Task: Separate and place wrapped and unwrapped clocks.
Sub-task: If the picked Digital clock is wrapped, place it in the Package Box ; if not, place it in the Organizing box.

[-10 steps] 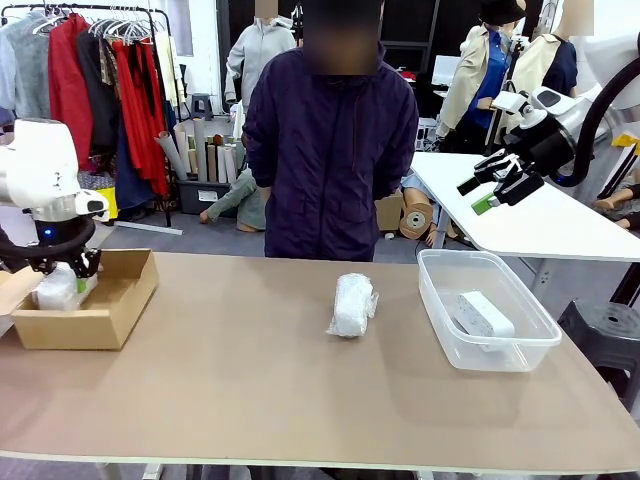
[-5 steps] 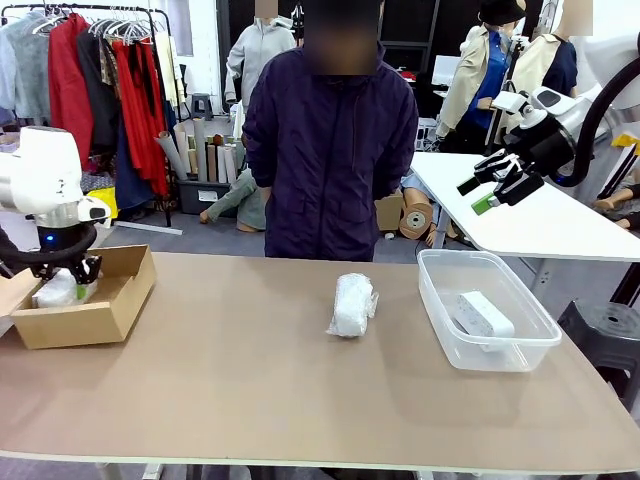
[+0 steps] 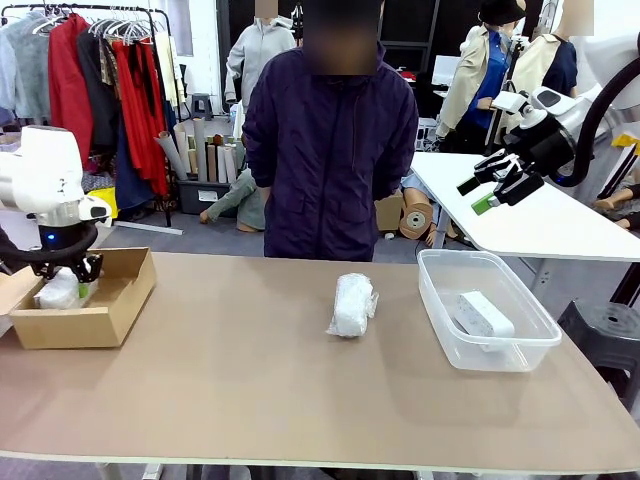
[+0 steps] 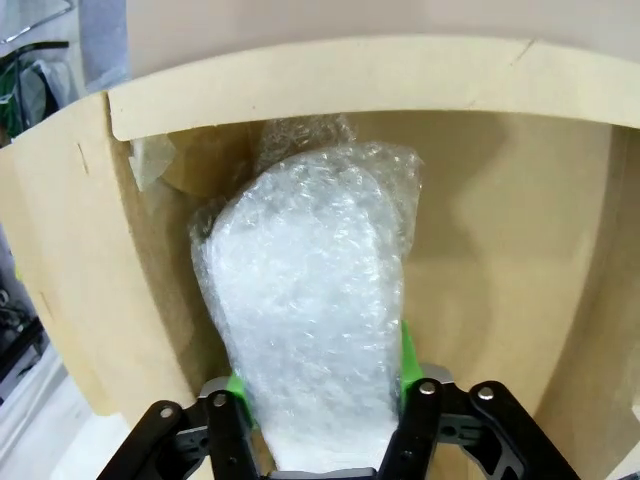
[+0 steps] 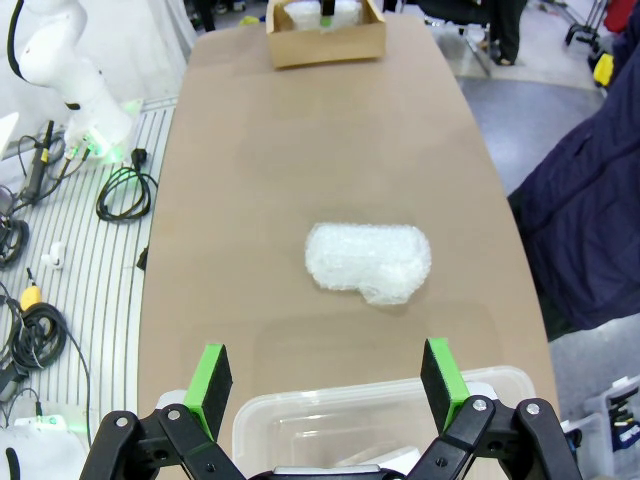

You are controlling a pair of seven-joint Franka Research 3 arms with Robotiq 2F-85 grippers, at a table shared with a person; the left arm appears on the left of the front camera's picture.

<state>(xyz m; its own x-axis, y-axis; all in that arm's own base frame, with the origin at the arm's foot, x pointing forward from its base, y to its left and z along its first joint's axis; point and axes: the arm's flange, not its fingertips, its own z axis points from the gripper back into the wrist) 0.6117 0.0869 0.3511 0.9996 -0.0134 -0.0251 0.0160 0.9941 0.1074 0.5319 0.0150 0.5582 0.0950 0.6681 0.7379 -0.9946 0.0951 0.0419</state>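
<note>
Since the earlier frame the left gripper (image 3: 68,282) has barely moved over the cardboard box (image 3: 60,334). Nothing else on the table (image 3: 250,400) has moved.

Left gripper: down inside the box. One wrapped clock (image 4: 310,300) lies between its fingers on the box floor, and both green pads (image 4: 237,387) touch the bubble wrap. Whether they are gripping it or have let go cannot be told.

Right gripper (image 3: 478,192): raised beyond the far right corner of the table, jaws wide apart, nothing between them.

Surface: plain brown tabletop. The box stands at the left edge. The second wrapped clock (image 3: 352,304) lies in the middle, well apart from both containers. The clear tub (image 3: 437,310) stands at the right, with the bare clock (image 3: 485,315) inside on its floor.

Room: a person in a dark jacket (image 3: 330,150) stands at the far edge. A clothes rack (image 3: 100,80) is behind on the left, with cardboard tubes (image 3: 200,155) leaning beside it. A white table (image 3: 540,225) is behind on the right. In the right wrist view, cables (image 5: 125,190) lie on the ribbed metal bench beside the table.
</note>
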